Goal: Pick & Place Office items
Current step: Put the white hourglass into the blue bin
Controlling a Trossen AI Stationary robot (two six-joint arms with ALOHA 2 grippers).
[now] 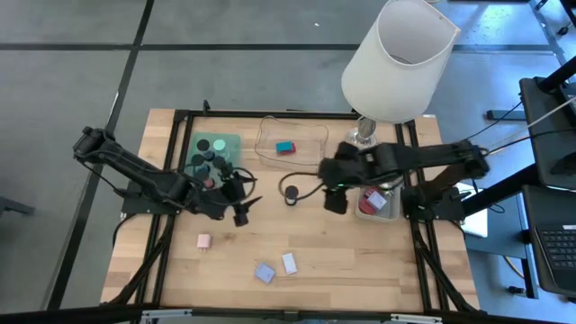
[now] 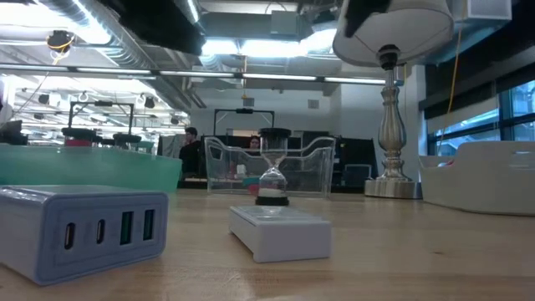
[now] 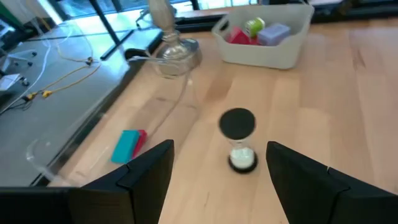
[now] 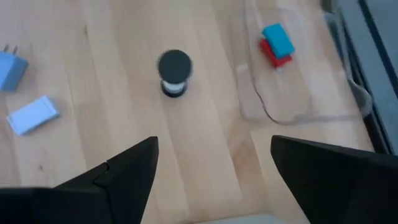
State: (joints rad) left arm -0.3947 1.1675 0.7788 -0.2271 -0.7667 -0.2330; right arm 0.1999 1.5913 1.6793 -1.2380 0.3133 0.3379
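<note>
A small hourglass (image 1: 291, 192) with black ends stands upright on the wood between my two grippers; it shows also in the left wrist view (image 3: 239, 140) and the right wrist view (image 4: 174, 73). My left gripper (image 1: 245, 200) hangs open to its left, clear of it. My right gripper (image 1: 334, 200) is open above the table to its right, pointing steeply down. A teal block on a red one (image 1: 285, 148) lies in the clear tray (image 1: 315, 135). Several black discs (image 1: 209, 160) lie in the green tray (image 1: 229, 140).
The white lamp (image 1: 396, 58) stands at the far right. A pale bin (image 1: 382, 214) with red and other pieces sits under the right arm. Near the front edge lie a pink block (image 1: 203, 241), a light-blue charger (image 1: 264, 273) and a white piece (image 1: 289, 263).
</note>
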